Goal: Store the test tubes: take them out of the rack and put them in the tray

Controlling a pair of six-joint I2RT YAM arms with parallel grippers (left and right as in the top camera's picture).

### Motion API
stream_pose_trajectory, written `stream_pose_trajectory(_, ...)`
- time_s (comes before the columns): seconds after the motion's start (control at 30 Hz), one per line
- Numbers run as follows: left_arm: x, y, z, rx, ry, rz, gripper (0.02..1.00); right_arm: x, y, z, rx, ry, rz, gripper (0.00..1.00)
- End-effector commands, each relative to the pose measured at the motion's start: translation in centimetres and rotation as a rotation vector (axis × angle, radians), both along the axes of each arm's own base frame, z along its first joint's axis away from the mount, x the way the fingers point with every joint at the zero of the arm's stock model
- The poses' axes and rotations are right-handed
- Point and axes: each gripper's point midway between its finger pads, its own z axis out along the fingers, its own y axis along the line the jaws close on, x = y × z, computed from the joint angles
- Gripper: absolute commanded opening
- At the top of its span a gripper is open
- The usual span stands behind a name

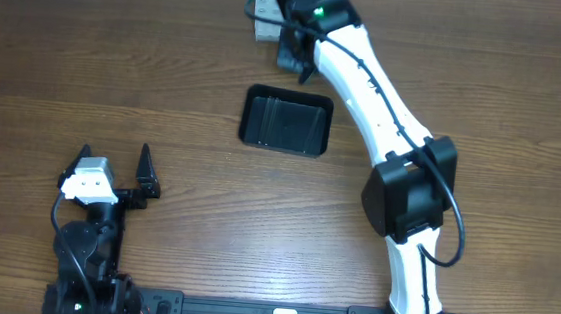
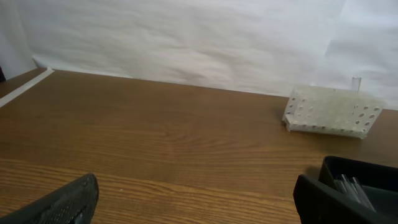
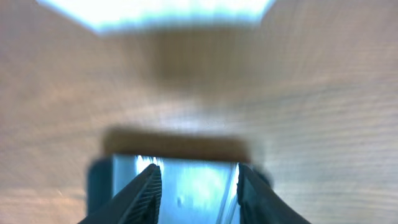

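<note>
The bench [image 1: 118, 54] is brown wood, its grain running side to side in the top view; a black tray [image 1: 244, 119] lies flat on it near the middle. A pale, perforated rack [image 2: 329, 113] stands on the bench farther back, near the tray but apart from it; a white backdrop [image 2: 186, 37] rises behind the bench's far edge.

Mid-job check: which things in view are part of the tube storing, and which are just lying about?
Job: rack; tube standing in it; tray; tubes lying in the tray; right hand by the rack.
Not in play: left hand, open, near its base; white backdrop behind the table.
</note>
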Motion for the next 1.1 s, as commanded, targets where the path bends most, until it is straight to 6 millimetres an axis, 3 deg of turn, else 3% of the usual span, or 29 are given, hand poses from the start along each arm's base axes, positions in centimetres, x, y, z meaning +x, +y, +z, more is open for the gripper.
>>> stream_pose_trajectory(0.03,0.0,-0.1,-0.1,0.010,0.000,-0.007,0.996,3.5,-2.8,6.3,-0.082,-0.219,0.008,0.485)
stream_pose_trajectory(0.13,0.0,-0.1,-0.1,0.010,0.000,-0.007,0.998,5.2,-3.8,7.5,-0.116,-0.297,0.008,0.518)
stream_pose_trajectory(0.23,0.0,-0.1,-0.1,0.010,0.000,-0.007,0.996,7.6,-4.3,8.2,-0.124,-0.382,0.000,0.682)
stream_pose_trajectory(0.47,0.0,-0.1,-0.1,0.010,0.000,-0.007,0.998,10.6,-4.2,5.6,-0.112,-0.422,-0.022,0.801)
stream_pose_trajectory(0.73,0.0,-0.1,-0.1,0.010,0.000,-0.007,0.998,12.8,-3.1,1.7,-0.110,-0.433,-0.016,0.838)
stream_pose_trajectory(1.1,0.0,-0.1,-0.1,0.010,0.000,-0.007,0.998,14.8,-2.2,-1.1,-0.154,-0.471,0.055,0.831)
